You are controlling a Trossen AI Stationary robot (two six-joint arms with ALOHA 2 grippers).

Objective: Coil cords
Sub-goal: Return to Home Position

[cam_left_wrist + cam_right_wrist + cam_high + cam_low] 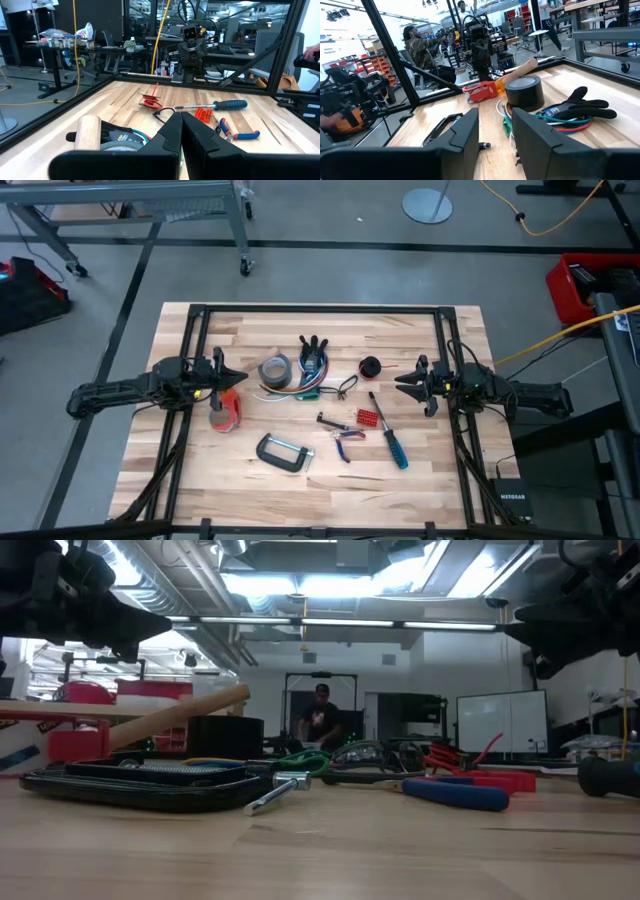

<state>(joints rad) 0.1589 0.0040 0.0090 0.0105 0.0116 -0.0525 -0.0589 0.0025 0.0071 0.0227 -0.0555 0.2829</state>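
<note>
The cords (pixel 310 387) are a loose bundle of red, green, blue and white wires lying on the table's middle, between a grey tape roll (pixel 275 370) and a thin dark wire loop (pixel 346 385). A black glove (pixel 313 354) lies on their far part. In the right wrist view the cords (pixel 559 122) curl out from under the glove (pixel 585 107). My left gripper (pixel 243 375) hovers shut at the table's left, left of the tape roll. My right gripper (pixel 402 384) hovers open at the right, its fingers (pixel 465 131) pointing at the bundle with nothing between them.
Around the bundle lie a mallet with a red head (pixel 225 410), a C-clamp (pixel 283 452), blue-handled pliers (pixel 346 443), a blue-handled screwdriver (pixel 392 436), a red comb-like part (pixel 368 417) and a red-and-black spool (pixel 372 366). A black frame (pixel 320 311) rims the table.
</note>
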